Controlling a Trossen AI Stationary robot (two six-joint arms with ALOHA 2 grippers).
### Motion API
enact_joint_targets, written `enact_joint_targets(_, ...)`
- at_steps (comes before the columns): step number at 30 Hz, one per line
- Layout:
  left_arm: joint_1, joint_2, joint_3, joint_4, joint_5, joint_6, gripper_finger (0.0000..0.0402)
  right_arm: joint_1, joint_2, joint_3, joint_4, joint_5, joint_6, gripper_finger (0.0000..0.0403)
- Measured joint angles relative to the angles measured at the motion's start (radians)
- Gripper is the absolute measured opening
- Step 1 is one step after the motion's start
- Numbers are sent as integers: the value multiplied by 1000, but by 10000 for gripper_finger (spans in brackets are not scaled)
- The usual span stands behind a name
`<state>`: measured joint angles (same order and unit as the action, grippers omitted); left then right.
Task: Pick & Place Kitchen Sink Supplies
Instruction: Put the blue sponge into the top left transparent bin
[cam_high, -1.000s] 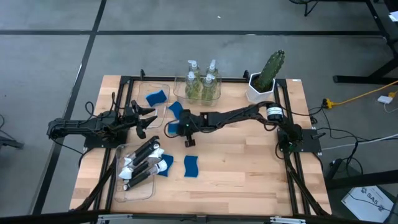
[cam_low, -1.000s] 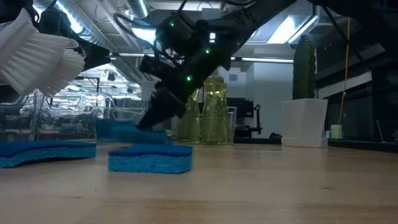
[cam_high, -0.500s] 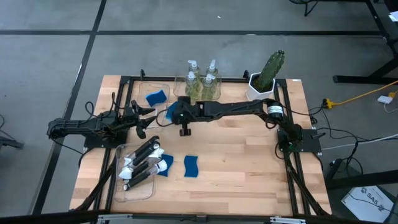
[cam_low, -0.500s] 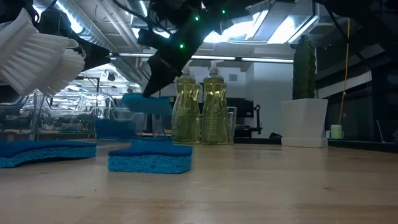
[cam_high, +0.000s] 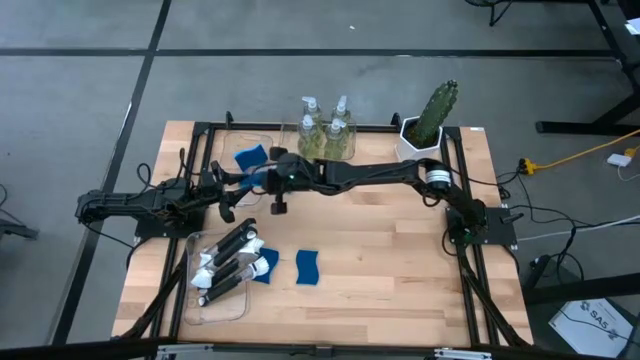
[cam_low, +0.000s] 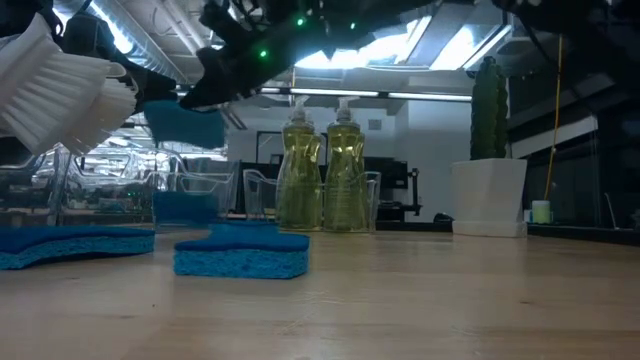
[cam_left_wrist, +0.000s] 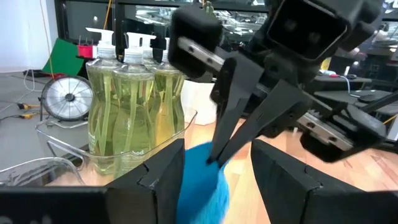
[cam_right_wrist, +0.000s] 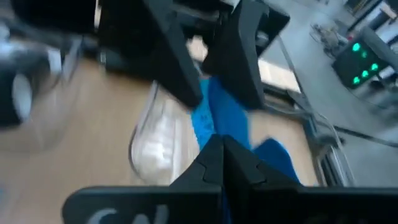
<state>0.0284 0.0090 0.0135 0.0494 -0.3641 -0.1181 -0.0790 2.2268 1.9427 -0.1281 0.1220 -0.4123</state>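
Note:
My right gripper (cam_high: 272, 180) reaches across from the table's right and is shut on a blue sponge (cam_high: 262, 177), which is held in the air (cam_low: 185, 124). The sponge hangs just in front of my left gripper (cam_high: 233, 188), which stands open and level at the left with nothing between its fingers (cam_left_wrist: 160, 180). Two more blue sponges (cam_high: 307, 266) (cam_high: 265, 265) lie flat on the wood near the front. Another sponge (cam_high: 251, 155) lies in a clear bin at the far left. My right gripper pinches the sponge's upper end (cam_right_wrist: 210, 132) between its two fingertips. The fingers slant downward, coming from the table's right. The sponge hangs below them (cam_left_wrist: 202, 182), lifted clear of the table.
A clear bin of yellow-green soap bottles (cam_high: 325, 140) stands at the far middle, a cactus in a white pot (cam_high: 428, 120) at the far right. A clear bin (cam_high: 195, 245) with black-handled brushes (cam_high: 230, 262) sits near the front left.
My right gripper has lifted the sponge off the table. It has carried the sponge up and toward the table's left and far edges, until it is in front of my left gripper. The fingers have tipped closer to level. The sponge now hangs clear in the air.

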Motion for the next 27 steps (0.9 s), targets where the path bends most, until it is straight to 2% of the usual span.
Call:
enact_joint_targets(8,0,0,0,0,2,0,180,-39,86,0,200,-166,97,0)
enact_joint_targets(17,0,0,0,0,3,0,180,-76,126,-2,236,-147,218,34)
enact_joint_targets(22,0,0,0,0,2,0,180,-93,127,-2,238,-142,256,79)
enact_joint_targets(27,0,0,0,0,2,0,180,-99,127,-2,233,-142,333,157)
